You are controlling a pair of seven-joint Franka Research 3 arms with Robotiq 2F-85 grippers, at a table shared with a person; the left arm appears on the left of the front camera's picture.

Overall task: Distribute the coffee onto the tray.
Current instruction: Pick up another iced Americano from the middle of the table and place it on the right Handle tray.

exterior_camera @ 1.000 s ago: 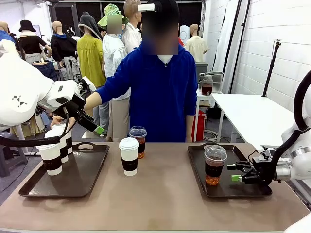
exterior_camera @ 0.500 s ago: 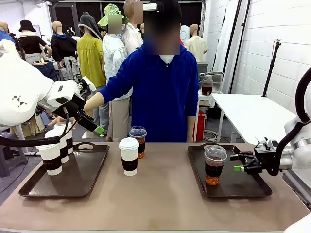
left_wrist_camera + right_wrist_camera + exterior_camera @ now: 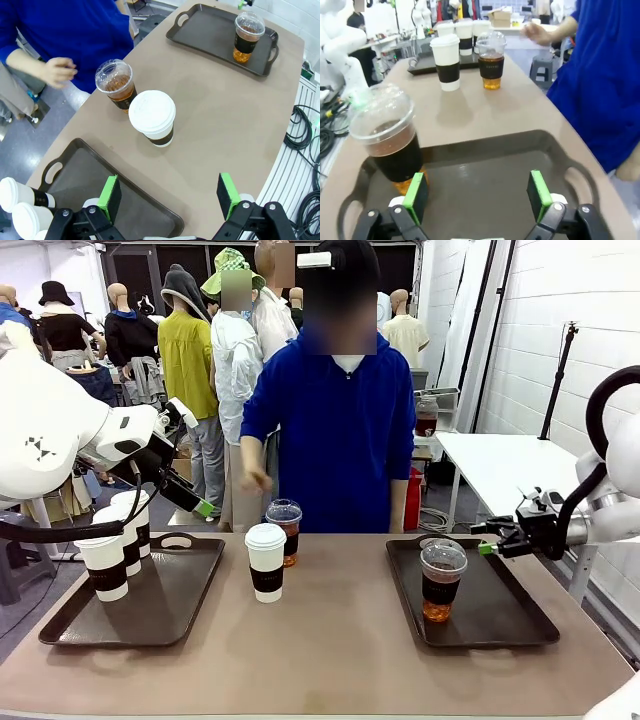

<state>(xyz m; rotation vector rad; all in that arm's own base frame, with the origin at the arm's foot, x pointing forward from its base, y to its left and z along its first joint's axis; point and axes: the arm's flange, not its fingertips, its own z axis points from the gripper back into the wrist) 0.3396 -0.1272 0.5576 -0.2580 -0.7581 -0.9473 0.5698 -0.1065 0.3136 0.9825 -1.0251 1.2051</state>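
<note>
Left gripper [image 3: 168,187] & right gripper [image 3: 477,192] fingers are hanging open, holding nothing, while white cup [image 3: 265,562] & clear cup [image 3: 284,531] are sitting mid-table [image 3: 340,650]; prob. full, squishy, tippy, so I'm thinking grab round the sleeve, gently.

the front view sits on the robot's side of the desk [image 3: 340,660], a little above its top. it faces straight across at the person [image 3: 330,440] on the far side, wide enough to take in the left tray [image 3: 170,610] and the right tray [image 3: 500,610]. the left wrist view hangs high over the left tray's corner and looks steeply down past the left pincer [image 3: 169,196], along the desk to the right tray at the top edge. the right wrist view sits low and near, just above the right tray behind the right pincer [image 3: 477,194], facing the left tray far off. all three share the white lidded cup [image 3: 266,562] and the dome-lidded cup [image 3: 285,530] mid-desk.
</note>
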